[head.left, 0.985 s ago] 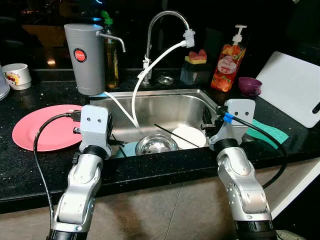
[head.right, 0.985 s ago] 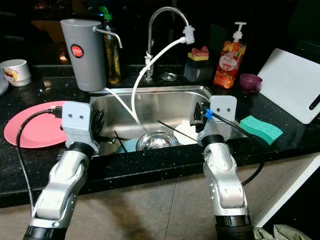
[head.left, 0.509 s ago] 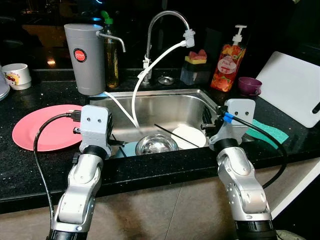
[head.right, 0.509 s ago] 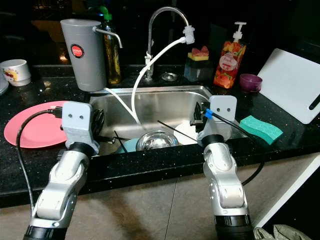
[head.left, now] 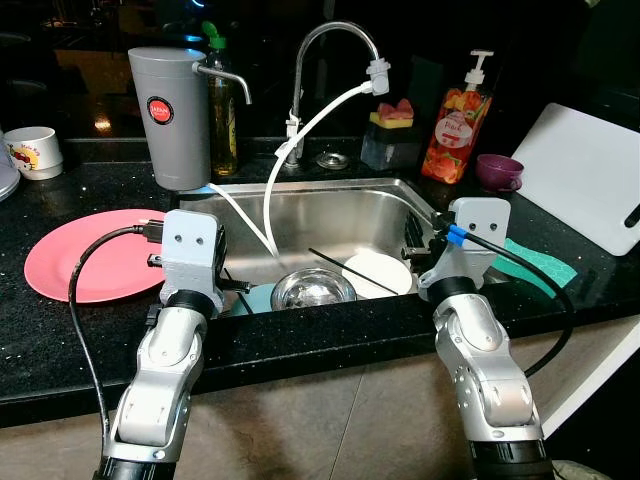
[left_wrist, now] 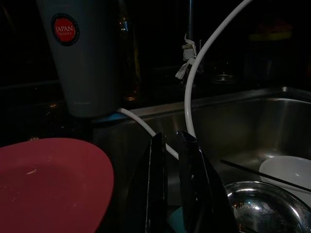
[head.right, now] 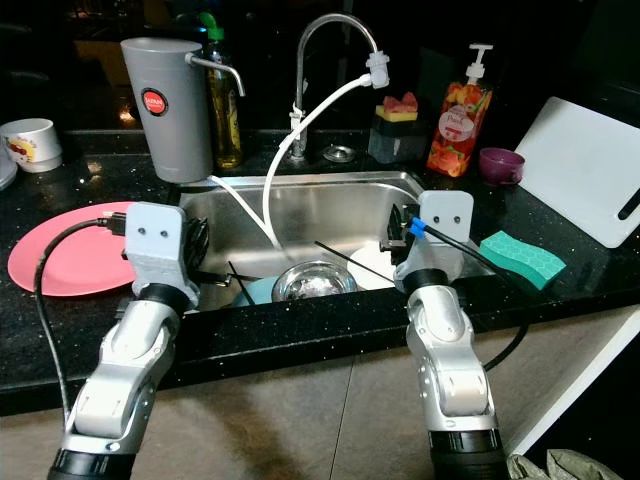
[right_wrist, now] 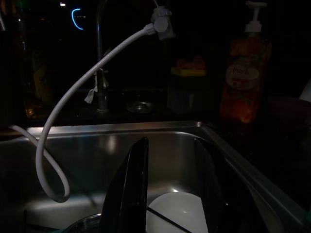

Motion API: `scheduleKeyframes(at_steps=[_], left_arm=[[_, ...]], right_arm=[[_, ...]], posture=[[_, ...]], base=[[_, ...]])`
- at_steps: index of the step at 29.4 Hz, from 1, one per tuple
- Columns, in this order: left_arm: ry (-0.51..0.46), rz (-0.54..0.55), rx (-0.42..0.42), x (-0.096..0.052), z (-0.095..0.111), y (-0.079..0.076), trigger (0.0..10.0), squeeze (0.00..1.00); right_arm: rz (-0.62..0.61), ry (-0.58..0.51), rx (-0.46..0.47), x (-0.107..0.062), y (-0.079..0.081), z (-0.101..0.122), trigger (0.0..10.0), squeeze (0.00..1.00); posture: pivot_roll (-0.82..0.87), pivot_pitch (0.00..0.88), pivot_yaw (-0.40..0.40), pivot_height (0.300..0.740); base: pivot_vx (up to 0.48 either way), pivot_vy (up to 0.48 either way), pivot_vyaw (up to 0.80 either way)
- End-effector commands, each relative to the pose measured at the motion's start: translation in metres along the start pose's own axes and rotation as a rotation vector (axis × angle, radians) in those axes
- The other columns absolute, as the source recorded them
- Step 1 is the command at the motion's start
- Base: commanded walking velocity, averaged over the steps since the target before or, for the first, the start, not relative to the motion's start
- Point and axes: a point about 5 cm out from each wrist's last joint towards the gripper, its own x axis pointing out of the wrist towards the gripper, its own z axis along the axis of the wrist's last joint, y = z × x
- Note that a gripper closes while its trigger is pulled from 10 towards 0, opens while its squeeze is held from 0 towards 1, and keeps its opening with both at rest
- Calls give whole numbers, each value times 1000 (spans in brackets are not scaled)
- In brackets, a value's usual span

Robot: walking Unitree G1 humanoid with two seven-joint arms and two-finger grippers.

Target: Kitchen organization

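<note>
I have both arms raised at the near edge of the black table (head.left: pixel 90 340), one on each side of the steel sink (head.left: pixel 330 215). My left end effector (left_wrist: pixel 171 145) sits over the sink's left rim, and through its wrist camera I see the two black fingers nearly together with only a thin slit between them, clamped on nothing. My right end effector (right_wrist: pixel 170 160) hangs over the sink's right rim with its fingers spread apart and nothing between them.

Down in the basin, closest to me, a metal bowl (head.left: pixel 313 290) rests beside a teal dish (head.left: pixel 256 297) on its left. A white plate (head.left: pixel 377 272) lies just right of the bowl, with a dark chopstick (head.left: pixel 335 262) slanting across it.

On the table left of the sink lies a pink plate (head.left: pixel 90 255). A teal sponge (head.right: pixel 521 257) lies on the right side, with a white cutting board (head.left: pixel 587 175) past it.

Farther back, a white hose (head.left: pixel 300 140) loops from the faucet (head.left: pixel 335 45) into the basin. A grey water filter (head.left: pixel 170 115), an oil bottle (head.left: pixel 222 110), an orange soap dispenser (head.left: pixel 458 120), a purple cup (head.left: pixel 498 171) and a white mug (head.left: pixel 32 151) stand along the rear.
</note>
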Motion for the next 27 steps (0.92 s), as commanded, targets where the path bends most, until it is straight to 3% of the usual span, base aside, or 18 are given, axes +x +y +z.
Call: scheduleKeyframes(at_steps=[1,27], left_arm=[[-10,-10,0,1,1,-4,10000,0],[-16,-16,0,1,2,-5,10000,0]], right_arm=[[-6,7,7,1,-2,-1,10000,0],[-6,0,11,3,-1,0,10000,0]], posture=[[151,77,-85,740],[156,67,-84,740]], base=[[0,0,0],[0,0,0]])
